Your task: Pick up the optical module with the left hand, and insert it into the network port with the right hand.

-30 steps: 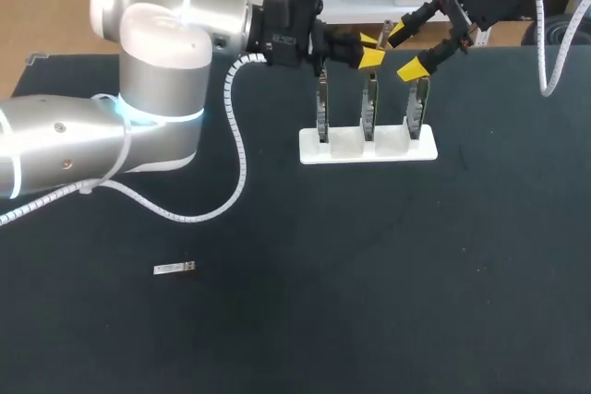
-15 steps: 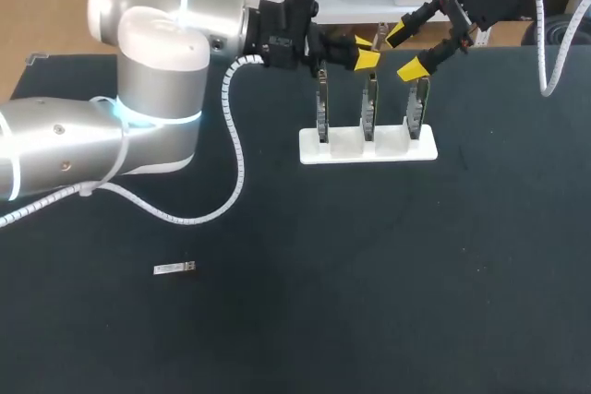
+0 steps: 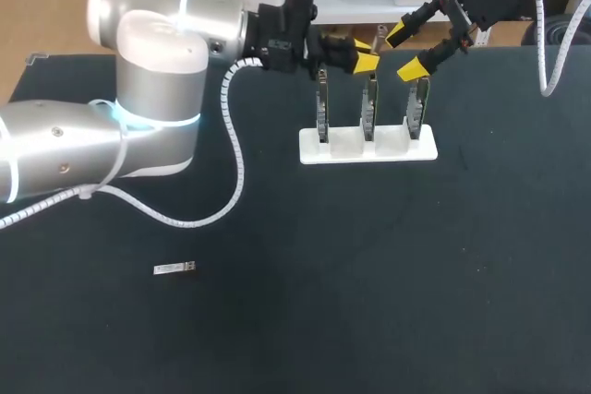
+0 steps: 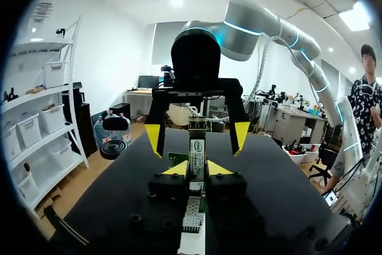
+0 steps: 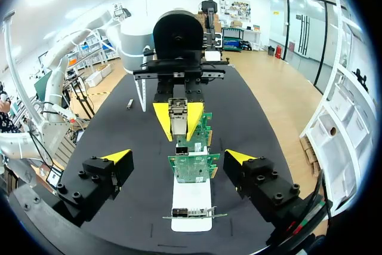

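Gripping the optical module by one end with the left jaws, clamped tight on it, at the upper middle of the head view, over the three network cards. Held nearly upright, probably to leave the far end bare for a handover. Facing that end from the upper right with the right jaws spread wide, one yellow tip to each side, touching nothing; poised so, by the look of it, to close on the module. Propped upright in a white stand below, presumably to present the ports. Lying unused at lower left of the table: a second small module.
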You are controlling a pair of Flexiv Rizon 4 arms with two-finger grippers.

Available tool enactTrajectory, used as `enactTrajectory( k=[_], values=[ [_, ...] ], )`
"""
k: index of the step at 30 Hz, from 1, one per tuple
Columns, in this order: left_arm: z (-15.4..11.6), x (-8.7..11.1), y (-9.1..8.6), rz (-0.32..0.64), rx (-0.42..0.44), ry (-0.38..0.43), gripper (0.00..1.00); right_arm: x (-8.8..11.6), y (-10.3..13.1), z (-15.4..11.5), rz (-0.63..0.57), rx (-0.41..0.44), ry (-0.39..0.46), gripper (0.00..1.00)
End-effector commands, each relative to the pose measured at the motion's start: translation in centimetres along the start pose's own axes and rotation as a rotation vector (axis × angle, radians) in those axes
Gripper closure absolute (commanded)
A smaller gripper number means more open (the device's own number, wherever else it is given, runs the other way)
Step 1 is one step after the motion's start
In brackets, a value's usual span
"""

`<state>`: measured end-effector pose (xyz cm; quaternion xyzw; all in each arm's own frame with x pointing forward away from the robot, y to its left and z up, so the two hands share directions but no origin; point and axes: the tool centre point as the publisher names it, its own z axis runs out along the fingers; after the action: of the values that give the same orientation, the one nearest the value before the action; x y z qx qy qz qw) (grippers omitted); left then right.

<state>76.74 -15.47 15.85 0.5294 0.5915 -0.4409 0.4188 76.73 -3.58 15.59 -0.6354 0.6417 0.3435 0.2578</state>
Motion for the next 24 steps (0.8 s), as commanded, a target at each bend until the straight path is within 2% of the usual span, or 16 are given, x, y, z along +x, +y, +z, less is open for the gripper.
enactTrajectory(
  k=[1, 24],
  values=[
    [0.25, -0.01, -0.08, 0.000, 0.005, -0.005, 1.00, 0.04, 0.10, 0.01, -0.001, 0.002, -0.001, 0.00],
    [0.39, -0.04, -0.71, 0.007, 0.017, 0.009, 1.00, 0.04, 0.10, 0.01, -0.001, 0.002, -0.001, 0.00]
  ],
)
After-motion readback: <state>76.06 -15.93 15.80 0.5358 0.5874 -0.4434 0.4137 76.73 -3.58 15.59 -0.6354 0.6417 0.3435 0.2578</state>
